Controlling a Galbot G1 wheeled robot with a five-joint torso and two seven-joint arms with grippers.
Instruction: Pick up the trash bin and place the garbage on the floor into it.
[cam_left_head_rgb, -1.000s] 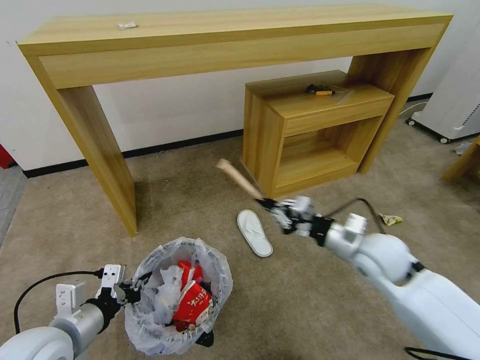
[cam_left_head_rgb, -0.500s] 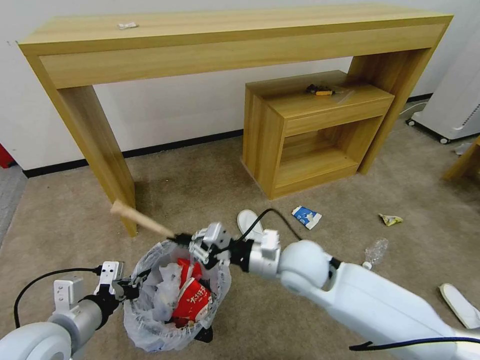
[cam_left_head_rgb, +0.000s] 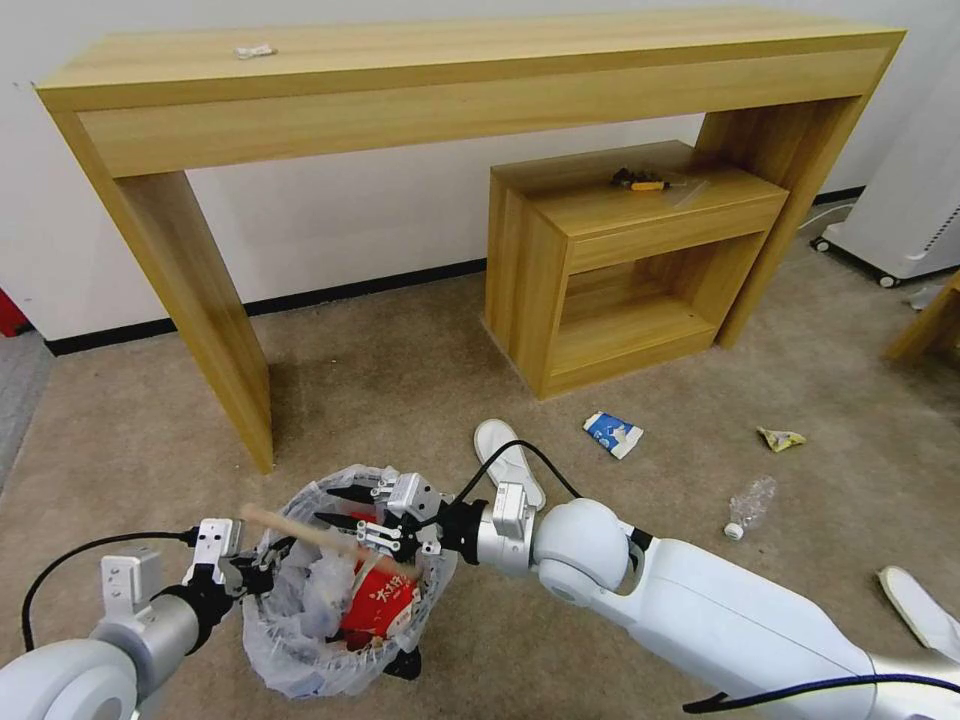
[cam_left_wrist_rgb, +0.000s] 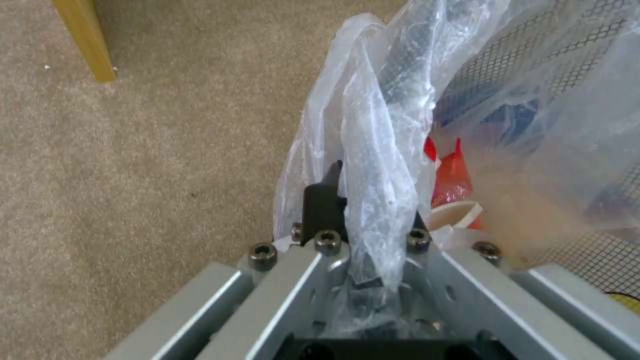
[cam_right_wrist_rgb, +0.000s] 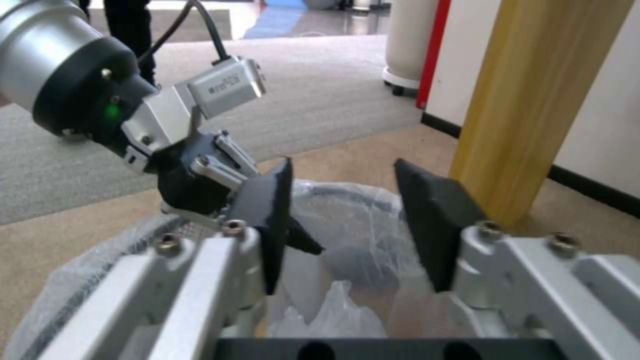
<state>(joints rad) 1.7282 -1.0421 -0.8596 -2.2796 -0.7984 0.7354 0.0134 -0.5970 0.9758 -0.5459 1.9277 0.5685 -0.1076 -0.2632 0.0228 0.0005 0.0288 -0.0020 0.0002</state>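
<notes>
The trash bin (cam_left_head_rgb: 300, 650), black with a crinkly white bag, stands on the floor (cam_left_head_rgb: 400, 380) at the lower left and holds red wrappers (cam_left_head_rgb: 385, 605). My left gripper (cam_left_head_rgb: 255, 575) is shut on the bin's bagged rim (cam_left_wrist_rgb: 373, 150). My right gripper (cam_left_head_rgb: 340, 507) hangs open just above the bin's mouth, with nothing between its fingers (cam_right_wrist_rgb: 267, 220). A wooden stick (cam_left_head_rgb: 300, 533) is falling slanted over the bin's top, below those fingers. Garbage on the carpet: a white slipper (cam_left_head_rgb: 505, 455), a blue-white carton (cam_left_head_rgb: 612, 434), a yellow wrapper (cam_left_head_rgb: 780, 438), a clear bottle (cam_left_head_rgb: 750, 503).
A long wooden console table (cam_left_head_rgb: 200, 290) stands against the wall; its leg is just beyond the bin. A low wooden cabinet (cam_left_head_rgb: 620, 270) sits under its right end. A second slipper (cam_left_head_rgb: 920, 610) lies far right. A white wheeled unit (cam_left_head_rgb: 900, 220) stands at the right.
My right arm swung left from the cabinet and slipper to above the bin, carrying the stick. Its fingers opened and the stick is dropping into the bin. The left arm held still.
</notes>
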